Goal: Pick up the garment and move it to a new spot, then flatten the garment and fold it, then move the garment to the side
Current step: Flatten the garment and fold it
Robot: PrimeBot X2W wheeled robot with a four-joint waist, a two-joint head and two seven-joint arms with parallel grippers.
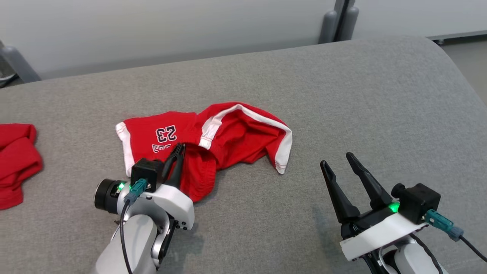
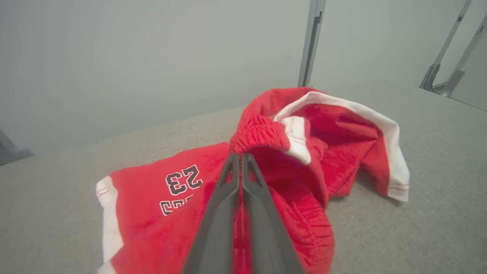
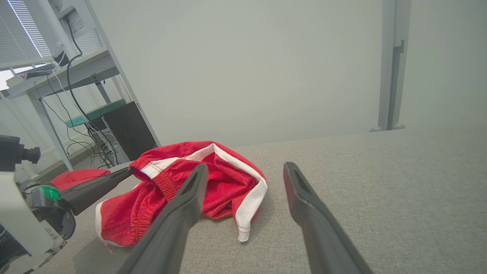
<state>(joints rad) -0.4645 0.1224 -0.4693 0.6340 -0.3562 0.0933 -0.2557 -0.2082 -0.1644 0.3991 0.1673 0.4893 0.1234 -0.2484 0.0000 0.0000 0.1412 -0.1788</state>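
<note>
The left claw (image 1: 179, 149) was shut tight, its two fingers pressed together with no gap, and their tips pinched the gathered waistband of the shorts (image 1: 236, 137). In the left wrist view the closed claw (image 2: 240, 156) met the red elastic edge right at its tips, with cloth lying under both fingers. From those tips the shorts spread outward. The leg printed with 23 lay flat at about 10 o'clock in the head view. The other leg, with its white trim, was bunched and standing open from 12 to 3 o'clock, and a crumpled fold ran back toward 6 o'clock beside the wrist. The shorts lay near the middle of the grey cushion (image 1: 342, 95). The right claw (image 1: 336, 160) hung at about 3 o'clock from the left one, well apart, with its fingers spread wide and nothing between them. The shorts lay at its 10 o'clock, clear of it. In its own view the right claw (image 3: 245, 166) pointed past the white-trimmed hem (image 3: 247, 205). Another red cloth (image 1: 17, 163) lay at the cushion's 9 o'clock edge.
</note>
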